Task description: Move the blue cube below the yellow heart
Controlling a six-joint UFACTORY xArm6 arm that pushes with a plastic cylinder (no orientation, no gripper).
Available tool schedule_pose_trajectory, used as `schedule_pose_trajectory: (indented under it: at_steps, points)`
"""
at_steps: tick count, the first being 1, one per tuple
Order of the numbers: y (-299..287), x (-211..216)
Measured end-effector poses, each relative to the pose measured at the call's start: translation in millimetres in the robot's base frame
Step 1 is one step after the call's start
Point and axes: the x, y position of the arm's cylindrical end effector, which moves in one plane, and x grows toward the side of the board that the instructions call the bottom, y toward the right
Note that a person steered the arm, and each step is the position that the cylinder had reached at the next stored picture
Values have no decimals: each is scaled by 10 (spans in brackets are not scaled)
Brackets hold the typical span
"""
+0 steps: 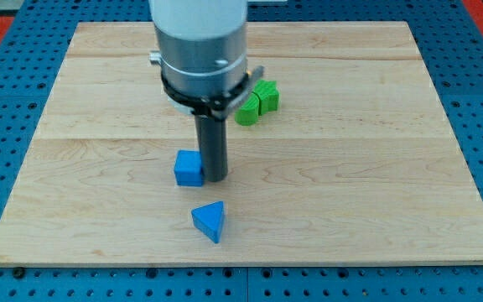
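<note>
The blue cube [189, 168] sits on the wooden board [350, 168], a little left of the board's middle. My tip [215, 178] stands right beside the cube's right side, touching or almost touching it. No yellow heart shows in this view; the arm's grey body covers part of the board's top middle.
A blue triangular block [210, 221] lies just below the cube and the tip. Two green blocks [257, 102] sit together up and to the right of the tip, partly behind the arm's body. The board rests on a blue pegboard table [7, 101].
</note>
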Motion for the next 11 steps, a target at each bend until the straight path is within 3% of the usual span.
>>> schedule_pose_trajectory:
  at_steps: [3,5,6,9,11]
  points:
    - [-765,147]
    - [-1762,25]
    - [-1762,-84]
    - [-624,-314]
    - [-437,-331]
